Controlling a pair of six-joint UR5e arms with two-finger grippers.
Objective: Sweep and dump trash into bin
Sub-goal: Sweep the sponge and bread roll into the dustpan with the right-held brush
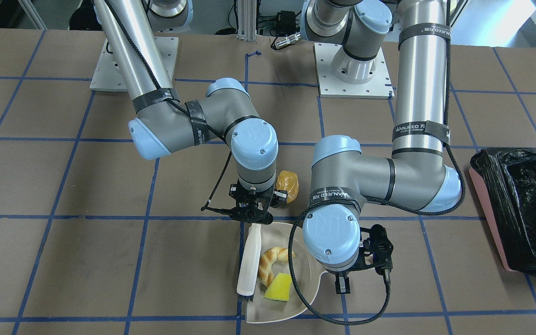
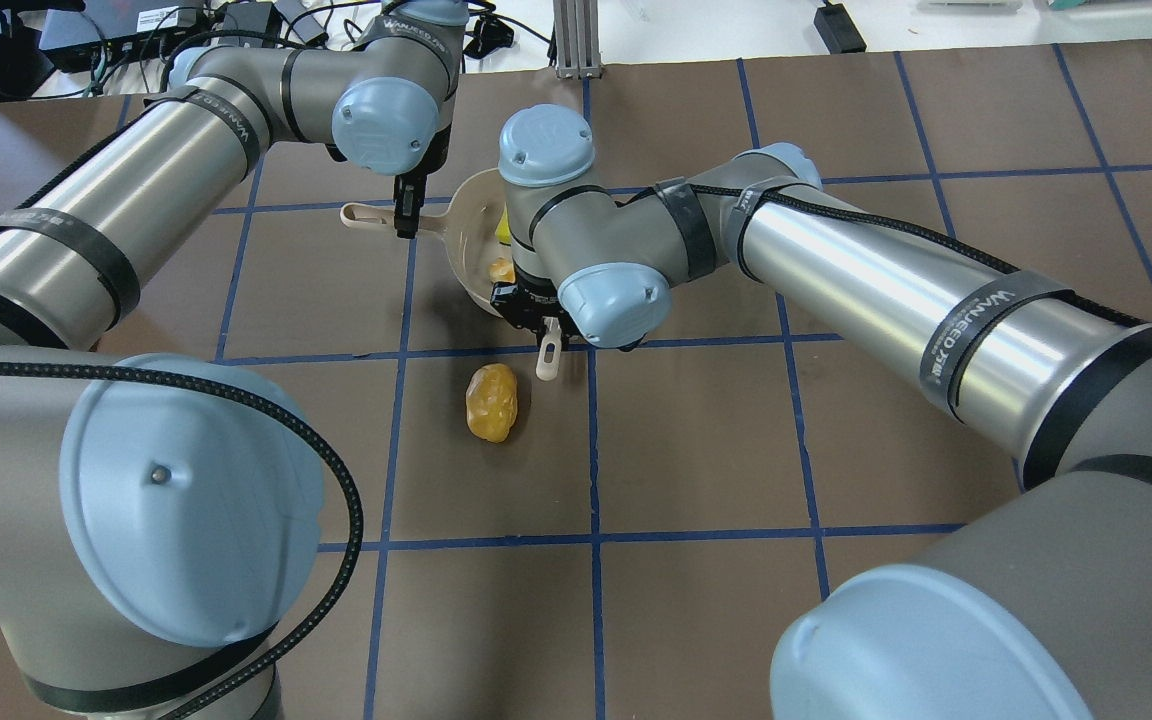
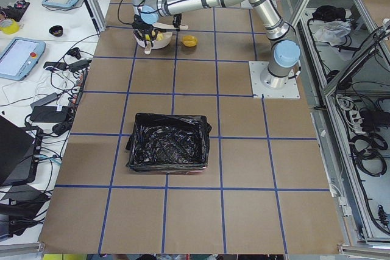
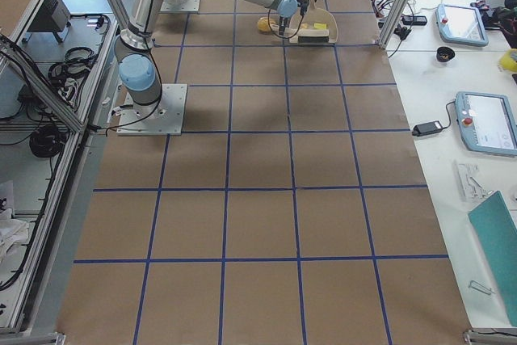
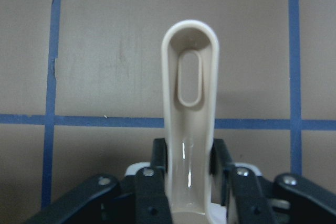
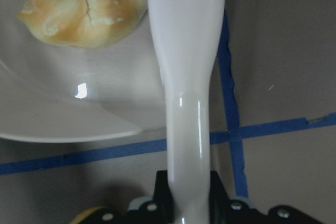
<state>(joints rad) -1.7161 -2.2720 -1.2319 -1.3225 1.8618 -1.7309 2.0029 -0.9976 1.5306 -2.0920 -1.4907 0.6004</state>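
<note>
The beige dustpan (image 1: 306,298) is held up off the table, holding the tan croissant piece (image 1: 271,261) and the yellow wedge (image 1: 278,287). My left gripper (image 1: 341,283) is shut on the dustpan's handle (image 5: 189,103). My right gripper (image 1: 252,215) is shut on the white brush (image 1: 249,260), whose head is at the pan's open edge. The orange-yellow lump (image 2: 492,402) lies on the table outside the pan, just behind my right gripper. The pink bin (image 1: 485,223) with its black bag (image 1: 533,204) stands apart on my left side.
Brown table paper with a blue tape grid. Both arm bases (image 1: 354,70) are bolted at the robot's edge. The bin (image 3: 167,144) sits about two grid squares from the dustpan. Tablets and cables lie on side benches beyond the table's far edge.
</note>
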